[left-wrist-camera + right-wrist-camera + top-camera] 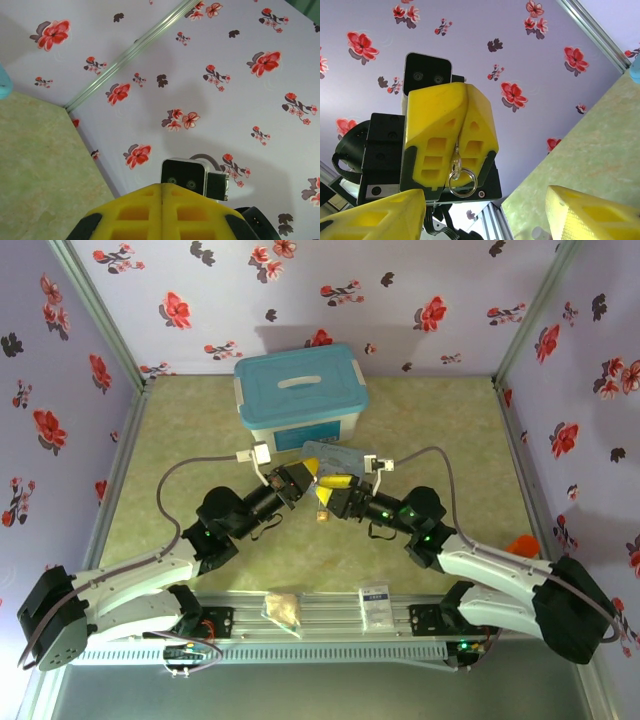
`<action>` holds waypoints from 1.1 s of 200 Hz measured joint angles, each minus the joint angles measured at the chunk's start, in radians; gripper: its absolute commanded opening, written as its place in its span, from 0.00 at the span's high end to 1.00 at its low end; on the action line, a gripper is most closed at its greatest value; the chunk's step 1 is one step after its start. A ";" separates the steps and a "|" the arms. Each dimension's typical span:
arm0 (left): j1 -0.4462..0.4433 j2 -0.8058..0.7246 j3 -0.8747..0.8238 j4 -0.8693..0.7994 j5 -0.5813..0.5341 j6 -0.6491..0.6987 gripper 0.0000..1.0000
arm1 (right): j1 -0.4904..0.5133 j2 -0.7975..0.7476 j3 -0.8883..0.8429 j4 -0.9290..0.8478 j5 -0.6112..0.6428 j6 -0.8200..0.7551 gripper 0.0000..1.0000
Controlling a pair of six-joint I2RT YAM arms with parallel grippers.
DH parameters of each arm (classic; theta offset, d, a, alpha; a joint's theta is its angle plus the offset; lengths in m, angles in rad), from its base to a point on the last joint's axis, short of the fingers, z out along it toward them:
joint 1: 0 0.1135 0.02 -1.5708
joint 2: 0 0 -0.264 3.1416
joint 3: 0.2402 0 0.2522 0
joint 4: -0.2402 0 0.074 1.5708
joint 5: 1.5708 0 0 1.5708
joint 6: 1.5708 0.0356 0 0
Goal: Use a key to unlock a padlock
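The left gripper [457, 132] is clamped tight on the key [455, 161], whose silver ring [462, 182] dangles below the seam of the pads. The right gripper [485, 217] faces it, fingers spread, holding nothing. The padlock [323, 512] sits on the table [200, 440] well below both tips. Print on the white card [375, 606] is too small to read.

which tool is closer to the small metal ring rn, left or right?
Left. The left tool is shut on the small link that the metal ring hangs from. The right tool is open and faces the ring without touching it.
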 measured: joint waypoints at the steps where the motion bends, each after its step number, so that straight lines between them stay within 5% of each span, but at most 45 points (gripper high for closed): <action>1: 0.000 0.000 0.000 0.000 0.000 0.000 1.00 | 0.000 0.001 0.001 0.001 0.000 0.000 0.36; 39: 0.000 0.000 -0.002 0.016 0.002 0.000 1.00 | 0.011 0.019 0.026 0.036 -0.007 0.002 0.39; 82: 0.000 0.000 -0.005 0.021 0.002 -0.001 1.00 | 0.019 0.034 0.030 0.057 -0.010 0.002 0.60; 131: 0.000 0.002 -0.016 0.038 0.003 -0.007 1.00 | 0.023 0.071 0.037 0.093 -0.010 0.017 0.66; 197: 0.003 0.010 -0.023 0.069 -0.002 -0.031 1.00 | 0.029 0.093 0.040 0.137 -0.010 0.038 0.99; 220: 0.006 0.009 -0.023 0.062 -0.005 -0.032 1.00 | 0.029 0.093 0.040 0.141 -0.008 0.044 1.00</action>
